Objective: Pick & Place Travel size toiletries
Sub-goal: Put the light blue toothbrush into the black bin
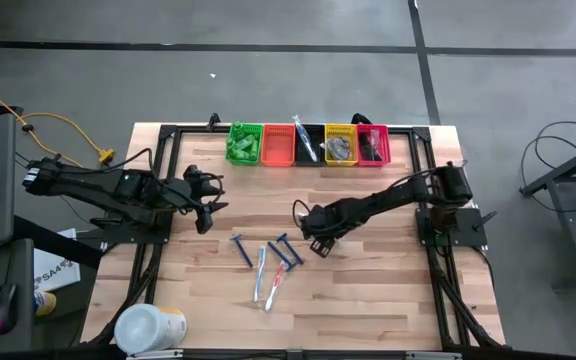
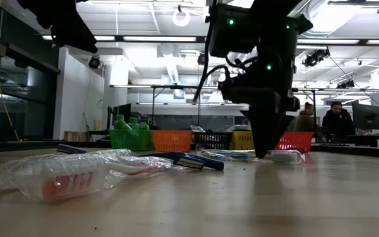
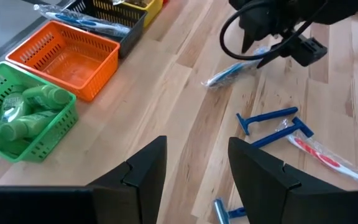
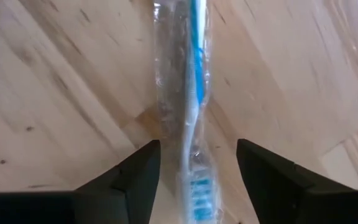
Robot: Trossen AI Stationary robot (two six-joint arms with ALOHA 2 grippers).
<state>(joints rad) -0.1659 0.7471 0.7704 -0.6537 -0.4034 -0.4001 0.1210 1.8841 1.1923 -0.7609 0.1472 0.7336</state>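
Your right claw point(image 4: 194, 171) sits low over a wrapped toothbrush point(image 4: 191, 93) near bench point(image 1: 388, 300) centre, fingers apart with the brush lying straight down the gap between them, nothing clamped yet. In the high view that claw point(image 1: 313, 232) is at roughly 3 o'clock of the loose pile.

Left claw point(image 3: 194, 168) hovers at the pile's 10 o'clock, fingers apart and empty, just waiting.

The pile: blue razors point(image 1: 241, 247) and more wrapped brushes point(image 1: 268, 280) lie flat, some touching or crossing. Bins point(image 1: 277, 145) run along the 12 o'clock edge; the green one holds mini bottles point(image 3: 23, 106), and the black one already has a brush in it.

Handling, my read:
- The brush looks very light and thin, with a stiff handle inside a loose, crinkly clear sleeve.
- The film is probably slick, so a pinch on wrapper alone likely slips or lets the brush swing.
- Take it across the handle at mid-length, where the white stem shows between your fingers, not at the printed end or the loose film.
- It lies flat on the wood, so fingertips need to get right down to the surface.
- Razors have narrow handles and wide heads; grab the handle.
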